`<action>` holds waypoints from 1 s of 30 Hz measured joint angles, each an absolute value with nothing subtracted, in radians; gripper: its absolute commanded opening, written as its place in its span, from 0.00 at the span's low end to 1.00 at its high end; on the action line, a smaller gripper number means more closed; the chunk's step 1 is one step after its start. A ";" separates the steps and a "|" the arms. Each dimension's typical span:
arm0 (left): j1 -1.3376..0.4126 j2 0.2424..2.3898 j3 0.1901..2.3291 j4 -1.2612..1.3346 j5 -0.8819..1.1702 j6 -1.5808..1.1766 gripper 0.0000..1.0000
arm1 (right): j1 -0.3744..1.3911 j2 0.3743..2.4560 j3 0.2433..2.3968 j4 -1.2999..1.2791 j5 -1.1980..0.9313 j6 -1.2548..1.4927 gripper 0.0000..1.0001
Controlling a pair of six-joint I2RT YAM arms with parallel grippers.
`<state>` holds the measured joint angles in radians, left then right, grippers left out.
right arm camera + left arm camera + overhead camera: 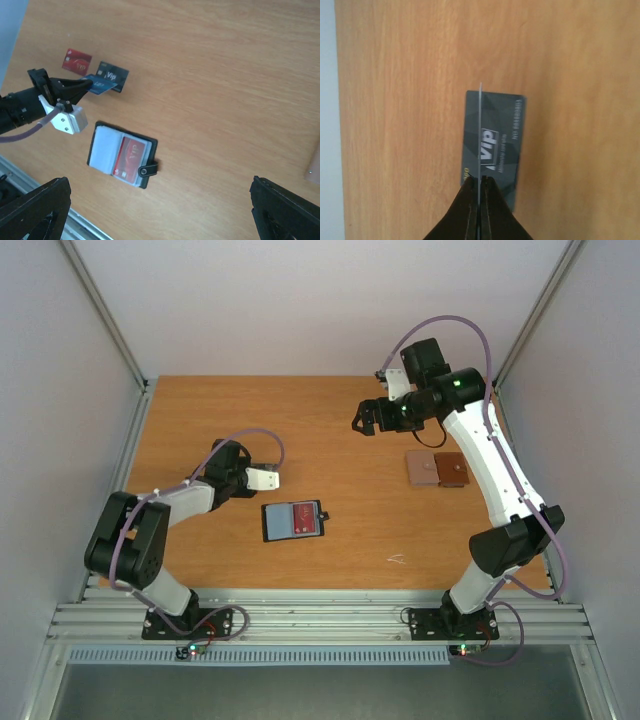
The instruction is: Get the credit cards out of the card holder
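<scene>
At left, jaws pinch blue card (105,87) — right agape.

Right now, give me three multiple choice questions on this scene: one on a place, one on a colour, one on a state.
1. Seen from above, where does the brown wallet piece lie relative to the card holder? A) to its left B) to its right C) on top of it
2. What colour is the card showing inside the open card holder? A) blue B) red C) black
3. The left end effector is: A) open and empty B) shut on the holder C) shut on a blue card

Answers: 1 B, the top view shows it to the holder's right. 2 B, a red card sits in one pocket. 3 C, its fingers pinch the blue card above the black card.
</scene>
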<state>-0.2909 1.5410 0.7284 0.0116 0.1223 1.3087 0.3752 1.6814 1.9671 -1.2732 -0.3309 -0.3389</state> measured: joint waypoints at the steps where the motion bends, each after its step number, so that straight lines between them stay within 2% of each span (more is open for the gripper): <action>1: -0.285 1.570 0.737 0.045 0.122 1.313 0.00 | 0.360 1.686 1.967 -1.269 -0.336 -0.341 0.99; 13: -0.279 1.706 0.801 0.184 0.129 1.343 0.00 | 0.266 1.751 1.950 -1.241 -0.399 -0.350 0.98; 23: -0.468 1.771 0.908 0.199 0.054 1.261 0.00 | 0.239 1.742 1.911 -1.236 -0.419 -0.373 0.98; 30: -0.503 1.879 0.963 0.167 -0.028 1.195 0.00 | 0.205 1.702 1.856 -1.234 -0.420 -0.385 0.98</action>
<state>-0.5026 1.8790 0.9630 0.1669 -0.0284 1.1950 0.2050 1.7016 1.8565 -1.2343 -0.4198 -0.3855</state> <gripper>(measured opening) 0.009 0.986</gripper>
